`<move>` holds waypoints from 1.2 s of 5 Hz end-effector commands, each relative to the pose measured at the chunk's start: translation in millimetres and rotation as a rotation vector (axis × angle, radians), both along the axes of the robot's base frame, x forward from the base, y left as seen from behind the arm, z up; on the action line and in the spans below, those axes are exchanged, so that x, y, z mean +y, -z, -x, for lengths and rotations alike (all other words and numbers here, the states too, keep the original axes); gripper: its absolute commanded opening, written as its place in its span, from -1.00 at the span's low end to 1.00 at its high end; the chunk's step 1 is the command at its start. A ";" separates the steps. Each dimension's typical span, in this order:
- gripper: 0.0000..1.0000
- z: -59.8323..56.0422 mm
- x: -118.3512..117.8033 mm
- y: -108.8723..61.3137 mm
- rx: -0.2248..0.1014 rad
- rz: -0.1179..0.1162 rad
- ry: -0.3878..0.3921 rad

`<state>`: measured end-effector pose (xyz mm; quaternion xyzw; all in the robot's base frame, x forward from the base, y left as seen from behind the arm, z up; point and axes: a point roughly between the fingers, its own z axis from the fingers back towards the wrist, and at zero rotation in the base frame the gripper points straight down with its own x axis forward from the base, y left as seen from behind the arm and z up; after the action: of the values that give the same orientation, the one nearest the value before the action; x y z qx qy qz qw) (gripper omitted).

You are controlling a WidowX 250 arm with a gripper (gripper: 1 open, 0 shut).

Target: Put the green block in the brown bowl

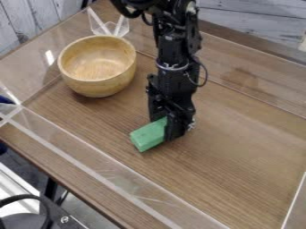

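**Block gripped, on the table**

The block [148, 136] lies flat on the wooden table [239, 152], roughly mid-table and a bit toward the near edge. It sits at an angle, one end pointing at the near-left edge, the other tucked under my gripper [176, 128]. My fingers point straight down and are closed on that far end of the block; the free end sticks out to the lower left. Underside looks to be on the wood, though I can't rule out a slight lift at my end.

The bowl [98, 65] is well apart from the block, toward the far-left corner, upright, nothing visible inside it. Bare wood between the two.

My arm [176, 54] stands nearly vertical above the gripper, black, running up out of the top of the view just right of the bowl.

A clear raised wall [72, 154] runs along the near and left edges of the table. A pale object [110, 22] sits behind the bowl at the far edge; can't tell what it is.
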<state>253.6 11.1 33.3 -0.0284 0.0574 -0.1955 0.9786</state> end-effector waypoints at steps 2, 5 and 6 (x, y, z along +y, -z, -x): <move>-1.00 -29.6 16.3 -59.1 -0.146 -0.025 -0.118; -1.00 -37.2 94.3 -93.3 -0.204 -0.069 -0.325; -1.00 -41.0 125.5 -103.5 -0.219 -0.084 -0.393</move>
<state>287.1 131.5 116.4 0.0061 -0.0166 0.0005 0.9998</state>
